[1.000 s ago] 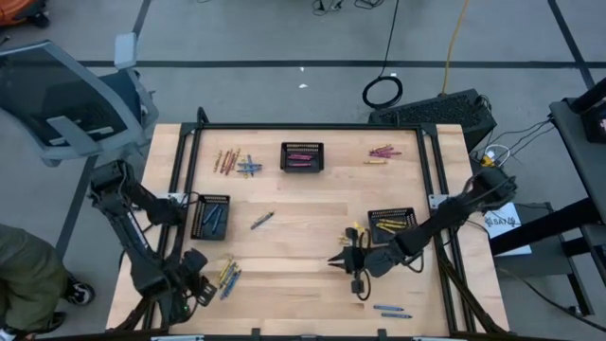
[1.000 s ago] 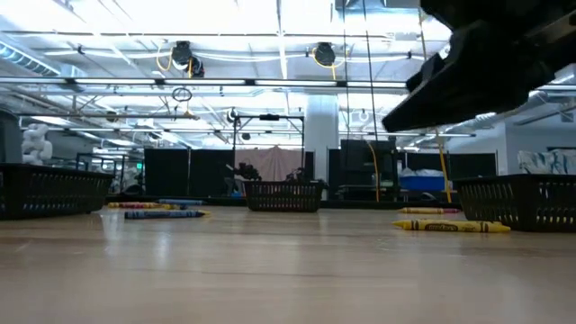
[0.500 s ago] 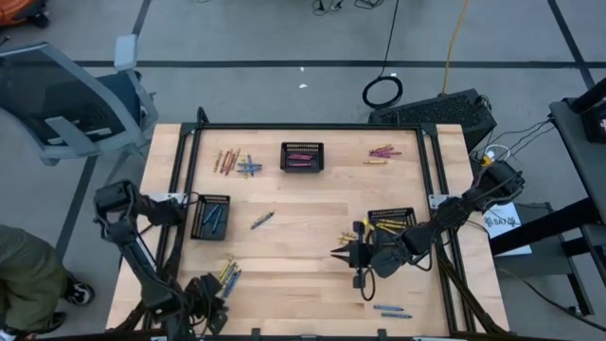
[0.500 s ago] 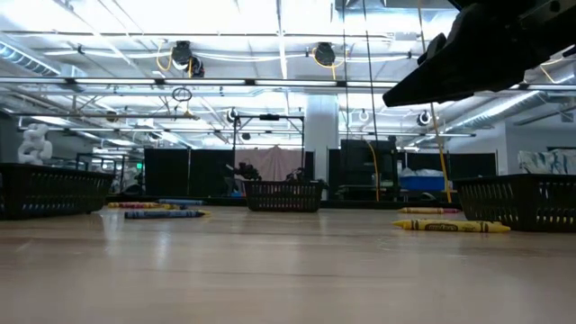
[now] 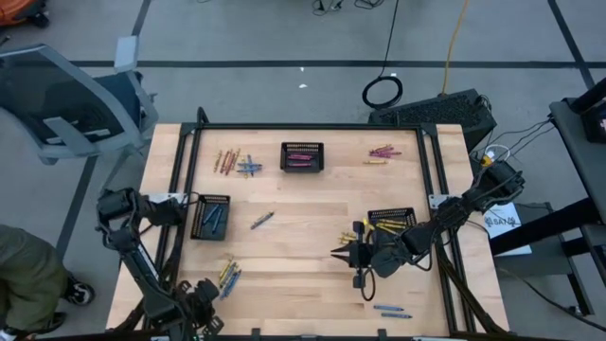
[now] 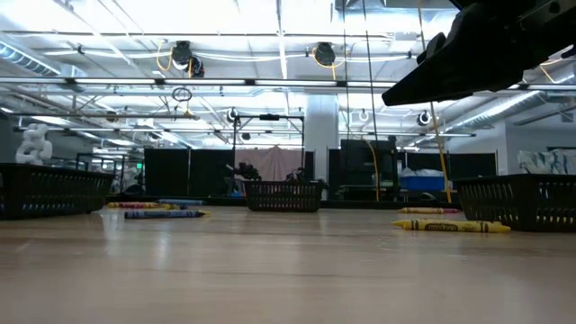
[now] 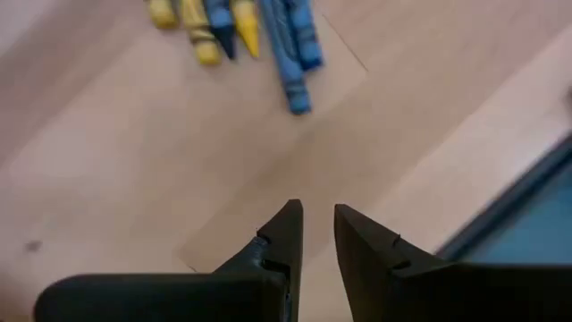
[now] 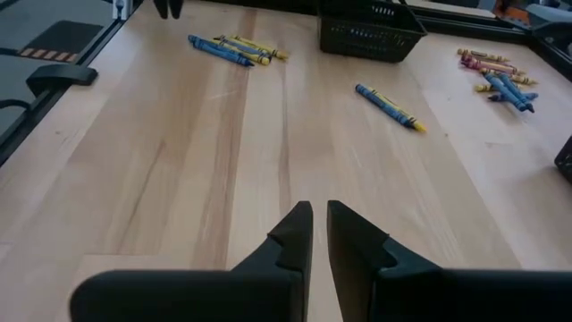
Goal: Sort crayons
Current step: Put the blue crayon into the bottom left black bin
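No readable writing. Left gripper (image 7: 317,219) nearly closed, narrow gap, empty, just short of blue/yellow crayons (image 7: 241,31); since earlier it has pulled back to the table's near edge and narrowed. Right gripper (image 8: 319,219) pressed almost together, empty, unchanged, blue-yellow pair (image 8: 389,105) well ahead

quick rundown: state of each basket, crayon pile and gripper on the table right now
left basket: upright, blue crayons inside
top basket: upright, pink crayons inside
right basket: upright, yellow crayons inside
blue and yellow pile: loose on table by the left gripper
lone crayon pair: loose, mid-table
left gripper: narrow gap between fingers, holding nothing, near table's front edge
right gripper: nearly shut, empty, above bare wood
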Robot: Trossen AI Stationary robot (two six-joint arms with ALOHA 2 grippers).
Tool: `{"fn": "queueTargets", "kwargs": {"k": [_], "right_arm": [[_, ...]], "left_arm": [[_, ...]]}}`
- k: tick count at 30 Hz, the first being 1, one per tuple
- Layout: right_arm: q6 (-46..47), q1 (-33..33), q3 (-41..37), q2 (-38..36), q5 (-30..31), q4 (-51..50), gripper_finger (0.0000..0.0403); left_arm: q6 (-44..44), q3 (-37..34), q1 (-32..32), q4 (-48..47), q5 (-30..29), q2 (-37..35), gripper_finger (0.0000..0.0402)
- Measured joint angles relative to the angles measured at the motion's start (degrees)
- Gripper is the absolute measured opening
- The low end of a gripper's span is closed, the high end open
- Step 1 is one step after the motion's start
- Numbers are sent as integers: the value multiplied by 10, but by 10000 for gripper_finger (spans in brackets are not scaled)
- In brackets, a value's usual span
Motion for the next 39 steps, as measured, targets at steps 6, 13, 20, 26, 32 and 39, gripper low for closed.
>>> {"fn": "queueTargets", "kwargs": {"k": [6,13,20,26,32,39], "right_arm": [[-5,0,0,0,0,0,22],[-13,0,0,0,0,0,22],[-13,0,0,0,0,0,22],[-13,0,0,0,0,0,22],[-13,0,0,0,0,0,22],[-13,0,0,0,0,0,22]], "left_arm": [[-39,-3,17,-16,-11,0,79],[-35,-3,44,-28,-2,0,141],[1,-3,65,-27,-2,0,152],[5,-3,70,-29,-2,4,152],[14,-2,70,-28,32,33,152],[16,-1,69,-29,29,36,133]]}}
